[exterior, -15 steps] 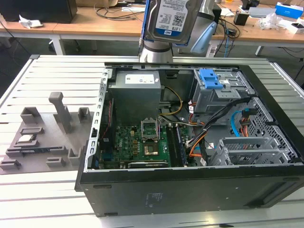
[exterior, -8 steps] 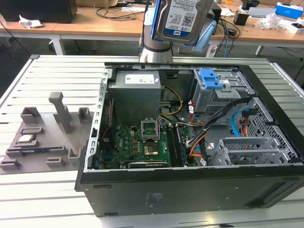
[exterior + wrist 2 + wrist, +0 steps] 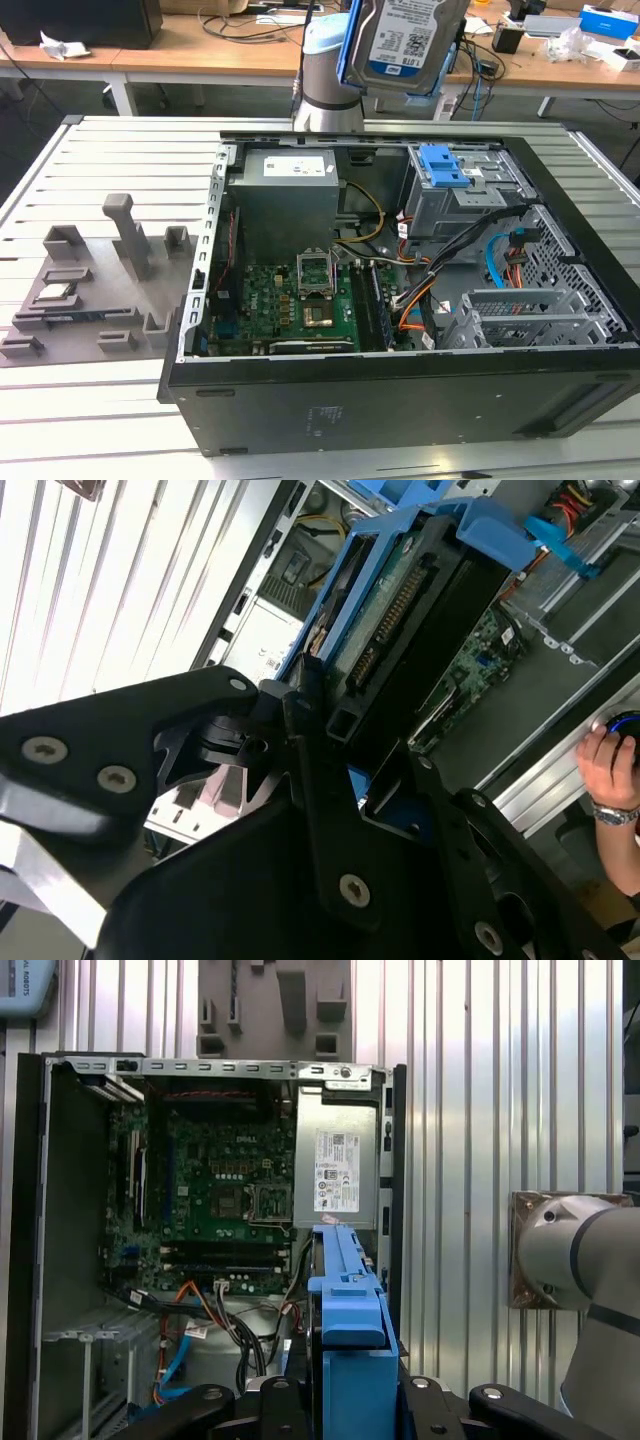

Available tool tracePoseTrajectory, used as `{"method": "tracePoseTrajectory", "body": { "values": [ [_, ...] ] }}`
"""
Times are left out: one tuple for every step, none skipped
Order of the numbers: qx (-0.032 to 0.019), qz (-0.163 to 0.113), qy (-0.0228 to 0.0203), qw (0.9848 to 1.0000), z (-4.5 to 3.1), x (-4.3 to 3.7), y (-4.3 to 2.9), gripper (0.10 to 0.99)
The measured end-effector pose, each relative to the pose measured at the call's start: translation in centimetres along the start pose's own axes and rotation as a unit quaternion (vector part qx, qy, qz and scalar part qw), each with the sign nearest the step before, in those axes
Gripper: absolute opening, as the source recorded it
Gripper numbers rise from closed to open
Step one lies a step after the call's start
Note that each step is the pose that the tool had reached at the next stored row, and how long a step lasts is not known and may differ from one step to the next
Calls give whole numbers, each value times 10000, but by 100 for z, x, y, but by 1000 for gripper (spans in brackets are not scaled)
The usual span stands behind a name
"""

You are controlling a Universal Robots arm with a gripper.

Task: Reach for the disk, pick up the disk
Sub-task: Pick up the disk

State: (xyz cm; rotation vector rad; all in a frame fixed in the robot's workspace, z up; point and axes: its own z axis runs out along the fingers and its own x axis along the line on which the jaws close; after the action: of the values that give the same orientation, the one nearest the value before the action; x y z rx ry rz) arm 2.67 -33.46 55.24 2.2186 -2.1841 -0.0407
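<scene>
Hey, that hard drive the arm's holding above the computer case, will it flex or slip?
The disk is probably rigid: it is a metal slab, held tilted without sagging. Likely heavy for its size. Its blue plastic bracket, where the gripper clamps, may give slightly, so slipping seems possible.

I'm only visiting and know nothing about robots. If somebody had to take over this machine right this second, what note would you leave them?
Tool: shut on the disk, gripping its blue bracket from both sides.
Disk: in the air, clear of the open computer case, above the case's far side in the exterior view, label facing that camera.
Drive cage with the blue latch: inside the case.
Done: reach and pick-up; the disk hangs from the tool alone.
Left: nothing of the pick-up shows as undone.
Note: a person's hand is close by in the second wrist view.
</scene>
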Motion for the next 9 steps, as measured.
{"method": "tracePoseTrajectory", "body": {
  "values": [
    [0, 0, 0, 10000, -2, 1, -39, 365],
    [0, 0, 0, 10000, -3, 1, -63, 365],
    [0, -1, 0, 10000, -3, 1, -87, 365],
    [0, 0, 0, 10000, -5, 2, -125, 365],
    [0, 0, 0, 10000, -6, 2, -149, 365],
    [0, -1, 0, 10000, -7, 3, -172, 365],
    [0, 0, 0, 10000, -8, 3, -211, 365],
    [0, -1, 0, 10000, -11, 4, -273, 365],
    [0, 0, 0, 10000, -12, 5, -307, 365]
  ]
}}
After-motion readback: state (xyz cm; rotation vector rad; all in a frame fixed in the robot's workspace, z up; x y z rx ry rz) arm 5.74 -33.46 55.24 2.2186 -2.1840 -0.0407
